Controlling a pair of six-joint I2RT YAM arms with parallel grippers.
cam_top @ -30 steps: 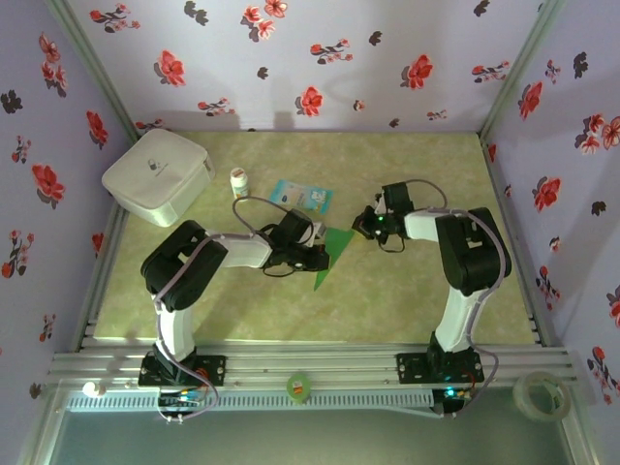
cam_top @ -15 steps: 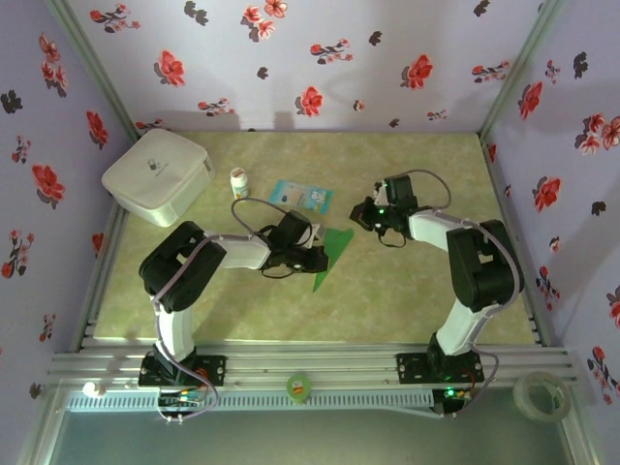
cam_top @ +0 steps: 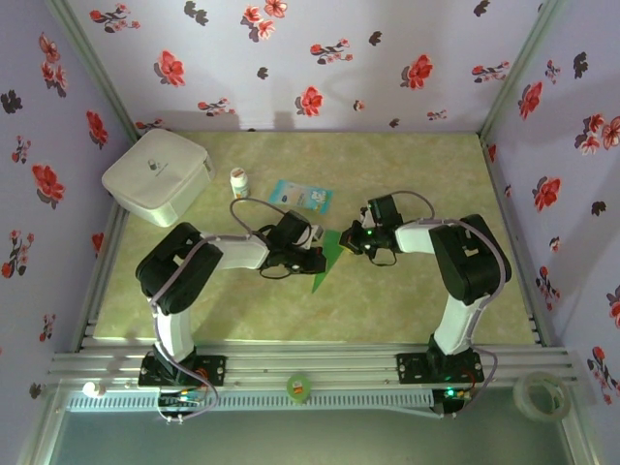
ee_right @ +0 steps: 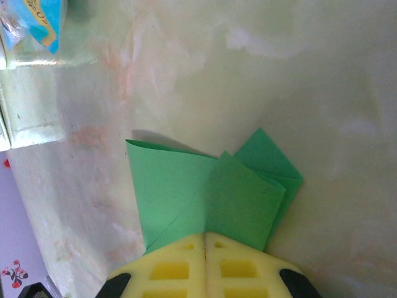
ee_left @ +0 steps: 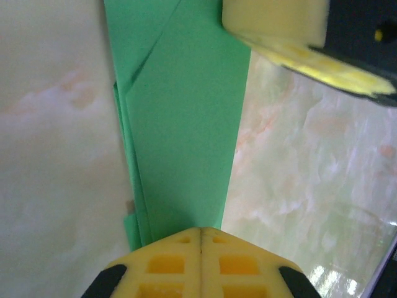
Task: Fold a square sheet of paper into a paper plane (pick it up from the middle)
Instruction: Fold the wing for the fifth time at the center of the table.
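Note:
The square sheet of paper [cam_top: 325,269], bright green, lies mid-table folded into a slim pointed shape. In the left wrist view the paper [ee_left: 186,124] runs away from my left gripper [ee_left: 201,233], whose yellow jaws are shut with their tips resting on its narrow end. My left gripper [cam_top: 313,260] sits at the sheet's left side. My right gripper [cam_top: 351,240] is at its far end, also shut. In the right wrist view, layered green flaps [ee_right: 186,186] spread out from under my right gripper [ee_right: 205,234]. The right gripper's yellow finger [ee_left: 279,25] shows at the paper's far end.
A blue-and-white packet [cam_top: 301,197] [ee_right: 31,18] lies just behind the paper. A small white bottle [cam_top: 238,181] and a white box [cam_top: 157,176] stand at the back left. A green roll [cam_top: 299,386] and a clear tape roll [cam_top: 540,392] sit by the front rail.
My right gripper lifted away to the right, then came back left and down onto the paper's far end. The left gripper and the paper stayed put.

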